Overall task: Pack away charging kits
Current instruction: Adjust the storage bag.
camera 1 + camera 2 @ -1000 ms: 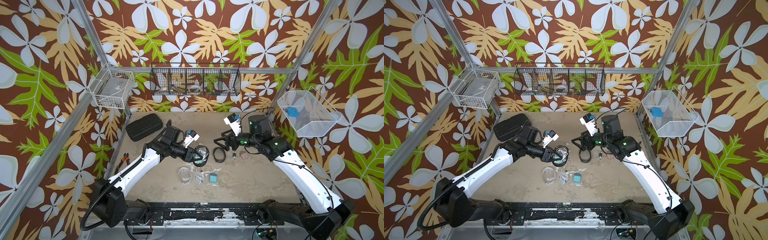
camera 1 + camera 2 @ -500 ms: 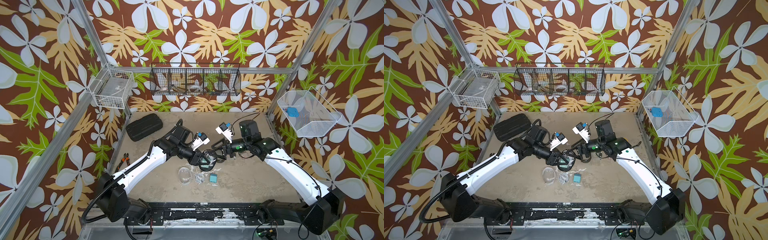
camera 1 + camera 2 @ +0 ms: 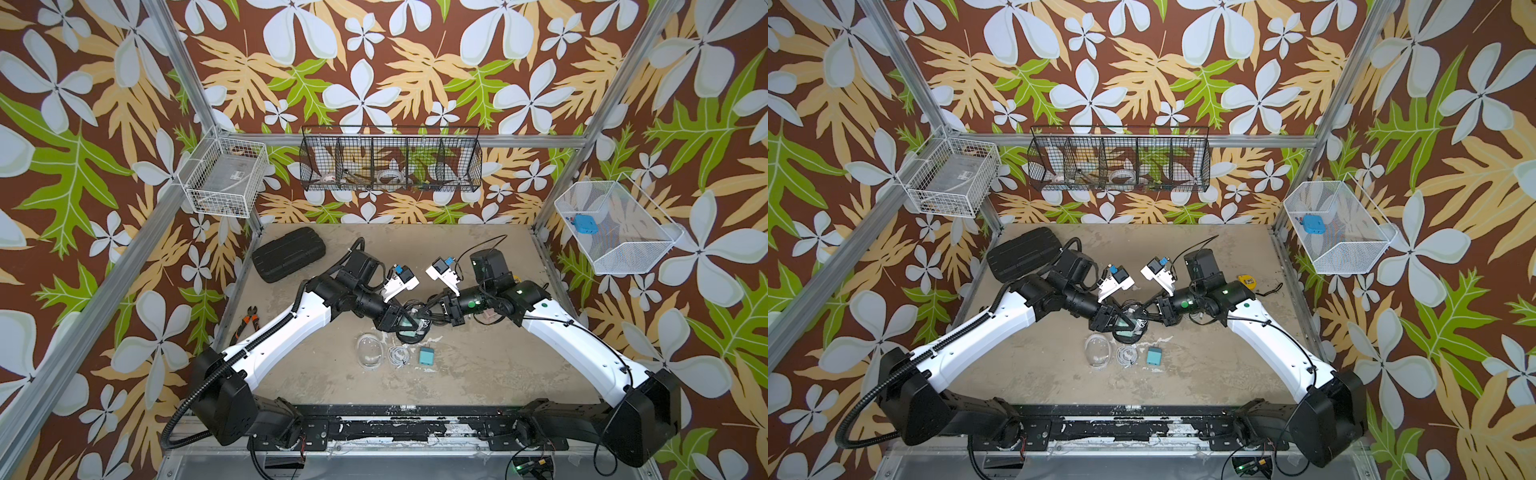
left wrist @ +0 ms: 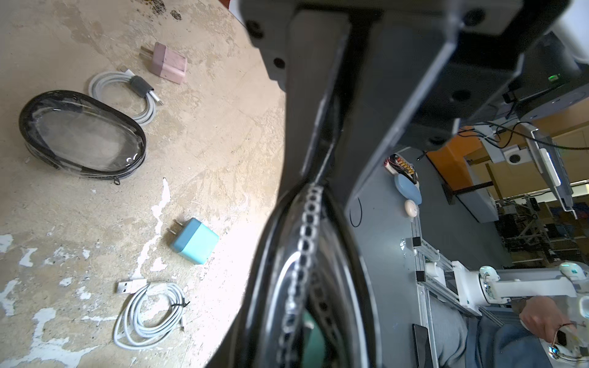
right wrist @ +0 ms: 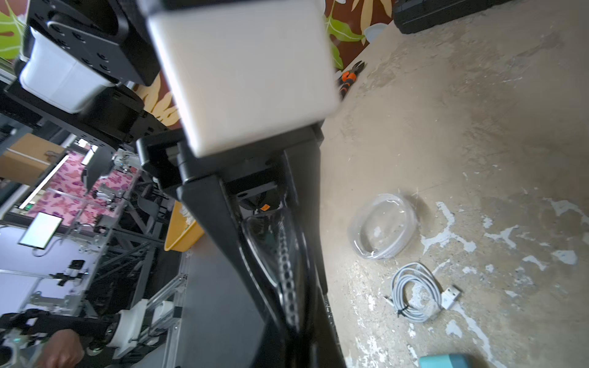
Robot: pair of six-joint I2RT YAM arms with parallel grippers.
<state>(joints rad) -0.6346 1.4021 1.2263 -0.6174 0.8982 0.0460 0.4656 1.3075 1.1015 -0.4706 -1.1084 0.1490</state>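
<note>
One kit is nearly packed, I judge: the held pouch (image 3: 409, 330), at mid desk (image 3: 478, 374), has the mint plug (image 4: 314, 337) inside, its zip seemingly unclosed. The teal plug (image 3: 425, 356), cable (image 3: 397, 356) and clear pouch (image 3: 369, 351), and the pink plug (image 4: 168, 63), pink's cable (image 4: 127, 95) and black pouch (image 4: 81, 133), lie loose. The left arm (image 3: 291, 324) and right arm (image 3: 561, 332) reach inward, wrists high and meeting; the left jaws clamp the held pouch's rim, the right jaws are pressed together on its zip edge.

Both top views reach us bright and sharp, with soft shadows on the tabletop (image 3: 478, 374). In the left wrist view it glares white in one patch; both wrist views blur the nearest hardware and bow at the edges.
</note>
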